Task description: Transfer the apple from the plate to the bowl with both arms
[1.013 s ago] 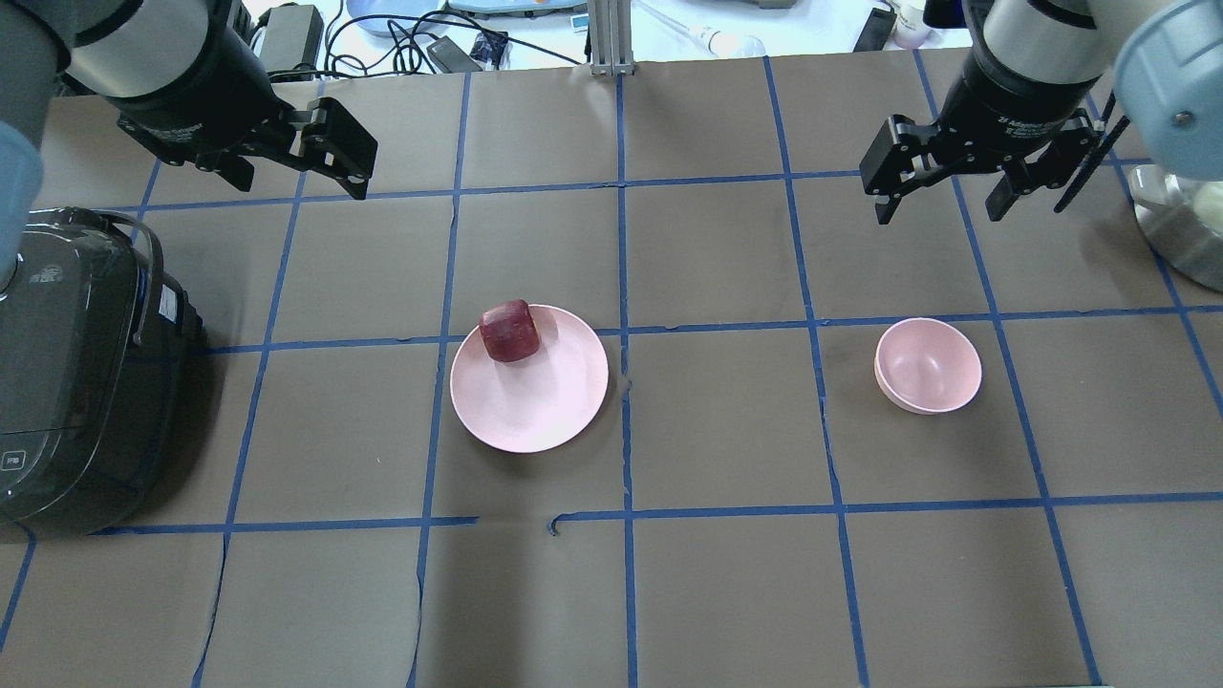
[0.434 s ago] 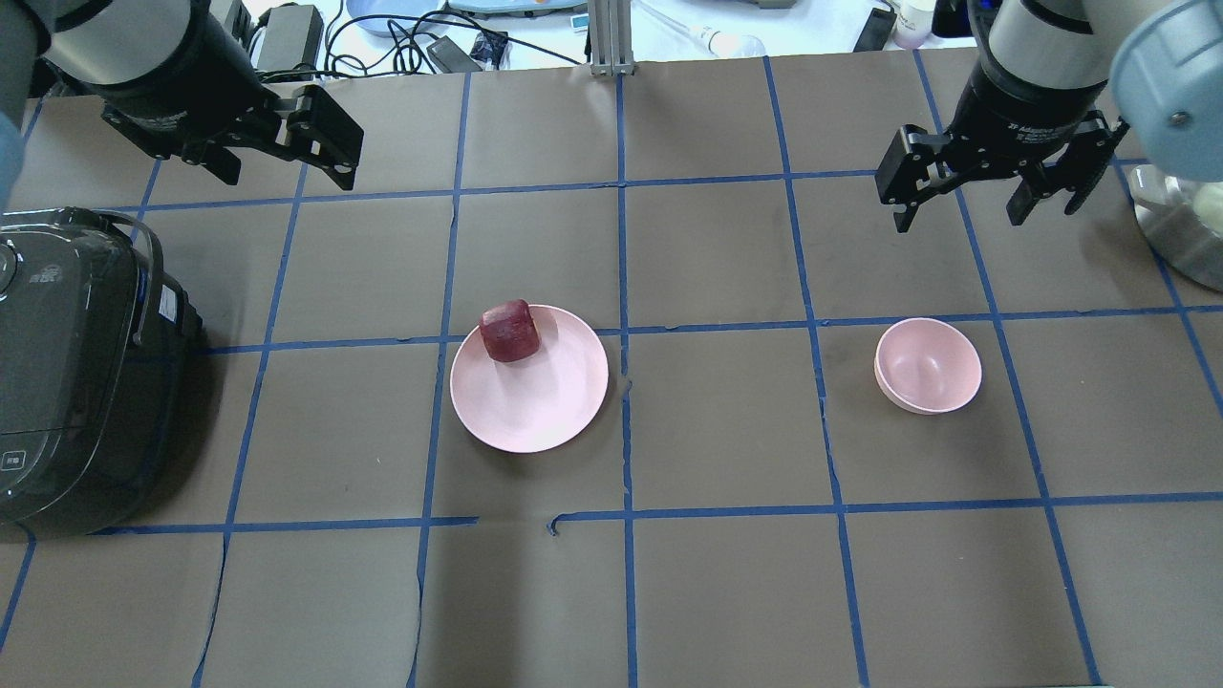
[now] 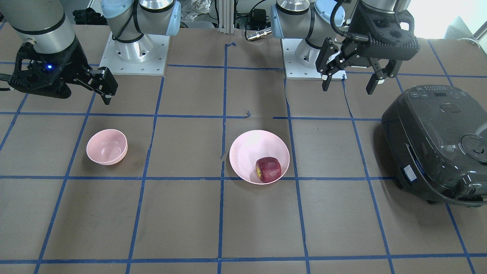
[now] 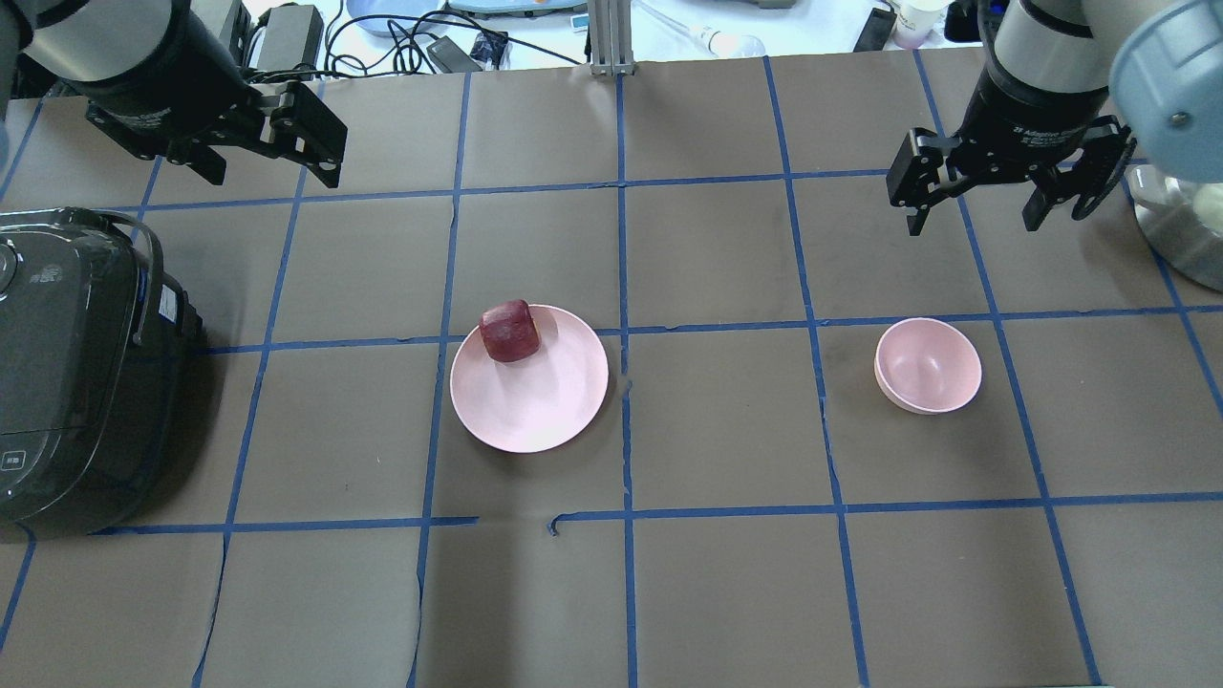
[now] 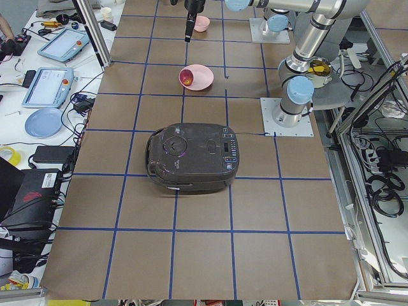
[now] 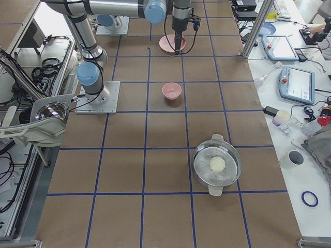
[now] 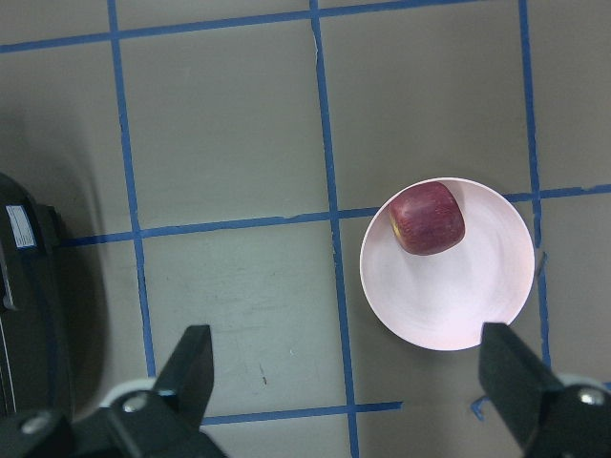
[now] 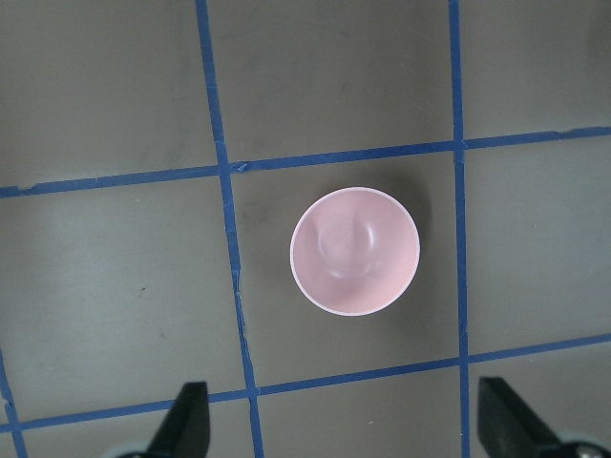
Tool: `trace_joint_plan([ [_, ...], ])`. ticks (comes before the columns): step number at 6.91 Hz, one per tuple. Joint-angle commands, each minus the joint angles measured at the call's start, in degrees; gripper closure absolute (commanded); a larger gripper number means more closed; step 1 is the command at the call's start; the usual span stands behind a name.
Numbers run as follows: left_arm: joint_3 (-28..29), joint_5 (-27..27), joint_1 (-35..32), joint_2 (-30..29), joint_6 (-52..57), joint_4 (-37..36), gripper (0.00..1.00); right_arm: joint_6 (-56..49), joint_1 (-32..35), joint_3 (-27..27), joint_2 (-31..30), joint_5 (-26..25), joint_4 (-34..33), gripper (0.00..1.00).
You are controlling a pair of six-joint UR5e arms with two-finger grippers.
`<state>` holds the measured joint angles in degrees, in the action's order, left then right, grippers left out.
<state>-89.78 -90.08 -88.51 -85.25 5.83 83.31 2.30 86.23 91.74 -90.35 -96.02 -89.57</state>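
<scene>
The dark red apple (image 4: 509, 331) lies on the far left part of the pale pink plate (image 4: 535, 401), left of the table's middle. It also shows in the front view (image 3: 268, 169) and the left wrist view (image 7: 428, 218). The small pink bowl (image 4: 929, 365) stands empty to the right, and shows in the right wrist view (image 8: 354, 250). My left gripper (image 4: 270, 175) is open and empty, high above the far left of the table. My right gripper (image 4: 973, 226) is open and empty, high and just beyond the bowl.
A black rice cooker (image 4: 76, 373) sits at the table's left edge. A steel pot (image 4: 1180, 229) with a pale round thing inside stands at the right edge. Cables and devices lie beyond the far edge.
My left gripper has drifted left and slightly back. My right gripper has moved right and a little nearer, towards the bowl. Apple, plate and bowl have not moved.
</scene>
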Motion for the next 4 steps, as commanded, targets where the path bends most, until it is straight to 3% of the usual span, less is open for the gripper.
trace_joint_plan([
  [1,-0.65,-0.01,-0.08,-0.36,-0.90,0.01,0.00,1.22,0.25,-0.68,-0.18,0.22,-0.25,0.00],
  [3,-1.62,0.43,-0.61,-1.40,-2.04,-1.12,0.00,1.31,0.16,-0.51,0.26,0.05,-0.69,0.00],
  [4,-3.45,0.52,-1.57,-2.20,-7.53,-1.22,0.00,-0.43,-1.32,0.09,1.13,-0.13,-1.13,0.00],
])
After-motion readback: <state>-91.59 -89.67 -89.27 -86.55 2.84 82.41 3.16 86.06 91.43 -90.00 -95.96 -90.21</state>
